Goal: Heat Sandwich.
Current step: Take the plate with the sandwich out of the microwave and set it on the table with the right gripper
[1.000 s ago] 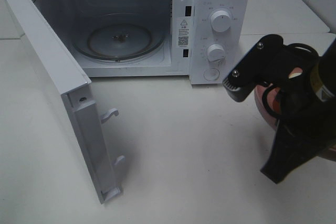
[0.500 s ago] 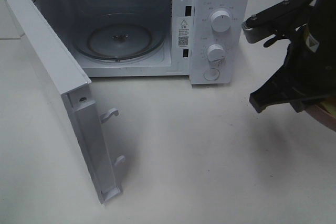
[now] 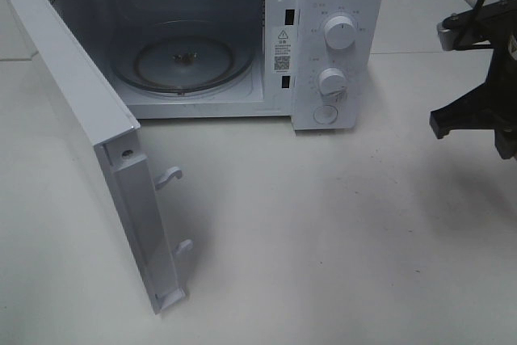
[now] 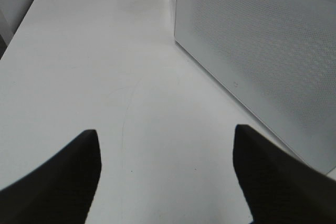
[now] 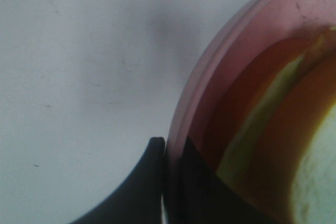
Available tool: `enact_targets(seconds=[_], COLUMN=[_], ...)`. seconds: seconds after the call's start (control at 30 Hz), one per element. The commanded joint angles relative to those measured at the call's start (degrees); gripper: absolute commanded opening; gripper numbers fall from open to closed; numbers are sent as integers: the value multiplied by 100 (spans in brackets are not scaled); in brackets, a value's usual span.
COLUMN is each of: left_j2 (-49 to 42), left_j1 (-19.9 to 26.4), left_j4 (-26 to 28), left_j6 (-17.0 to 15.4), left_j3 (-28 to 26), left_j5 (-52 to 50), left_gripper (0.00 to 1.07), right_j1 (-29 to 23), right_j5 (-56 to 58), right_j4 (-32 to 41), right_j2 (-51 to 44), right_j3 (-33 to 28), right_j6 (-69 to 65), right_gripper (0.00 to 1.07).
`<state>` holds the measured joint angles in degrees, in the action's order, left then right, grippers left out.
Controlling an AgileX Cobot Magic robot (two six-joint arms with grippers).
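Observation:
In the right wrist view the round pink plate (image 5: pixel 236 61) fills the right side, and my right gripper (image 5: pixel 170 142) is shut on its rim, one black finger (image 5: pixel 149 182) outside and one inside. The sandwich (image 5: pixel 315 187) lies on the plate, showing pale bread with a tan edge, blurred by closeness. In the high view only the right arm (image 3: pixel 485 94) shows at the right edge, right of the microwave (image 3: pixel 339 46); the plate is out of that frame. My left gripper (image 4: pixel 165 135) is open over bare table, with nothing between its fingers.
The white microwave stands at the back with its door (image 3: pixel 89 143) swung wide to the left and a glass turntable (image 3: pixel 184 58) inside. Two knobs (image 3: pixel 338 31) sit on its right panel. A white perforated panel (image 4: pixel 262 51) stands close beside the left gripper.
The right arm has gone down and swung to the right, away from the microwave's front. The pink plate beneath it has left the high view. The left gripper has not moved.

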<state>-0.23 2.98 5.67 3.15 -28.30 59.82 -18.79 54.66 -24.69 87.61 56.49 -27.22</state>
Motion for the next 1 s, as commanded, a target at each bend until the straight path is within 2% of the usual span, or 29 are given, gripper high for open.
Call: enact_targets(seconds=[0.03,0.43,1.0], left_j2=[-92,-92,-92], left_j1=[-11,-11,-11], left_j4=[11,11,11], left_j6=[-6,-6,-6], left_j3=[17,17,17], left_j5=[-46,-46,-46], left_gripper=[66,66,66], right_j1=[269,682,682], right_j5=[-40,-533,-1238], right_j4=[-172,-166,-172], right_j2=[115,796,1593], right_j3=[74,97,97], right_j6=[-29,-29,-138], right_gripper=[4,5,8])
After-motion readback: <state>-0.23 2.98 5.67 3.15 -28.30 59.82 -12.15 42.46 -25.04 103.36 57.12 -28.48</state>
